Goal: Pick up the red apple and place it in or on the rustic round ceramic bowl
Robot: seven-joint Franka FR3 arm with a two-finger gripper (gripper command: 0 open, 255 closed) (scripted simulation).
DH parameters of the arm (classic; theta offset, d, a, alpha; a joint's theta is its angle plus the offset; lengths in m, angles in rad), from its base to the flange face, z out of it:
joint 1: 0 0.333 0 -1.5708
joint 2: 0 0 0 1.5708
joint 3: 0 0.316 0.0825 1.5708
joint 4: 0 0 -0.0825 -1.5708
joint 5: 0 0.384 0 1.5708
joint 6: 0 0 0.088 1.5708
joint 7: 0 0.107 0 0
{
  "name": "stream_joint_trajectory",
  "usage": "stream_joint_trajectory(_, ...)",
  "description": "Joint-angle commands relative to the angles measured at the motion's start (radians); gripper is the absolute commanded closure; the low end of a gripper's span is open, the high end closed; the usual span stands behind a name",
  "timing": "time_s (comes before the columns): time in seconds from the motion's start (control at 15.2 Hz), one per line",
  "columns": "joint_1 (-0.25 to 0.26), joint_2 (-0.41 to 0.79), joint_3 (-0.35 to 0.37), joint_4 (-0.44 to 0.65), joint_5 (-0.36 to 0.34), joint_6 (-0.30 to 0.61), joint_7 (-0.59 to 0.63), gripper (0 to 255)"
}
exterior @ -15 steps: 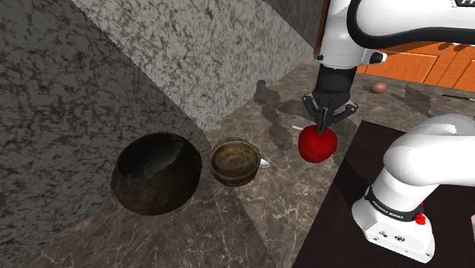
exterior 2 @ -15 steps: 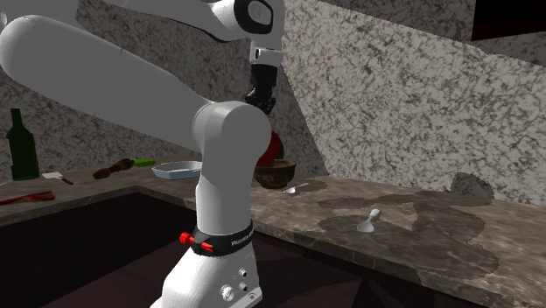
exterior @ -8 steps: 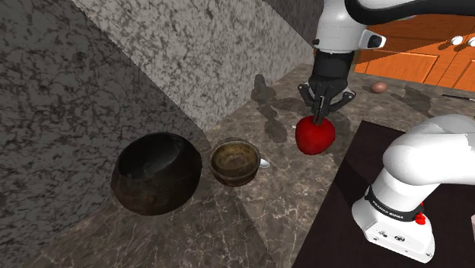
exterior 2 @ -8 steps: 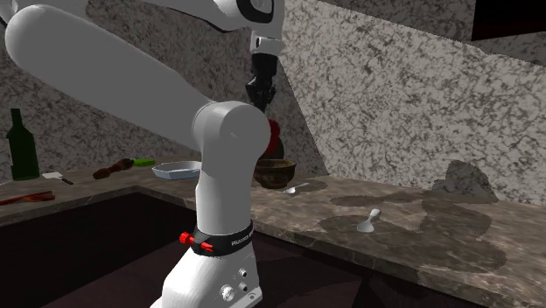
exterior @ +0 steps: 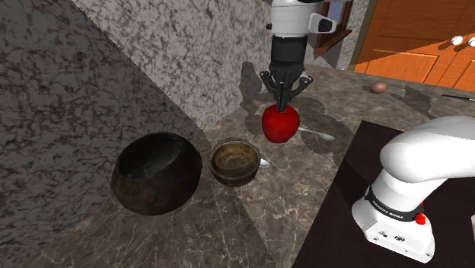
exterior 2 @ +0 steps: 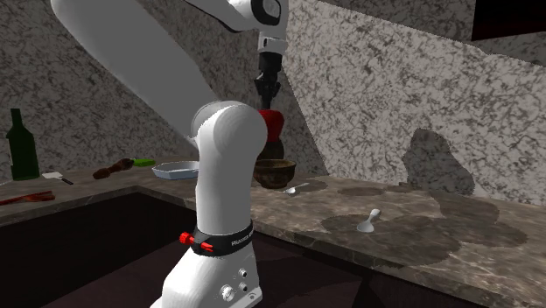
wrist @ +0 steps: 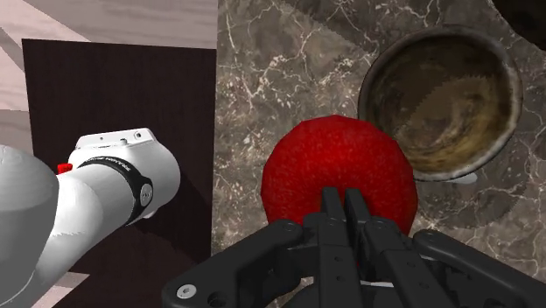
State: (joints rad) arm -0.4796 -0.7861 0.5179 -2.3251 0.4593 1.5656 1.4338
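Observation:
A red apple [exterior: 280, 124] hangs in the air above the marble counter, with my gripper [exterior: 282, 105] shut on its top. In the wrist view the two fingers meet over the apple [wrist: 337, 171], gripper [wrist: 344, 199]. The rustic brown-glazed round bowl [exterior: 235, 161] stands on the counter below and to the shoulder view's left of the apple; beside the apple it shows as a bowl [wrist: 442, 102] with nothing inside. From the second exterior view the apple [exterior 2: 273, 123] hangs above the bowl [exterior 2: 274, 172], partly behind my arm.
A large dark bowl [exterior: 157, 173] sits left of the brown one, against the stone wall [exterior: 190, 53]. A white spoon [exterior: 316, 135] lies on the counter, an egg [exterior: 379, 87] farther back. The dark stand top [exterior: 358, 190] borders the counter. A green bottle [exterior 2: 23, 147] and white dish [exterior 2: 178, 170] stand far off.
The gripper has carried the apple up and toward the shoulder view's left, from above the stand's edge to a spot nearer the brown bowl. The bowls have not moved.

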Motion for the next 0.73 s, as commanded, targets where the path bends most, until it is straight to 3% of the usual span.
stream_joint_trajectory(0.0,-0.024,0.08,0.046,0.076,0.0,0.018,0.034,255)
stream_joint_trajectory(0.33,-0.092,0.281,0.161,0.279,-0.042,0.044,0.128,255)
stream_joint_trajectory(0.59,-0.153,0.484,0.289,0.477,-0.131,0.054,0.242,255)
stream_joint_trajectory(0.66,-0.151,0.481,0.289,0.462,-0.13,0.067,0.239,255)
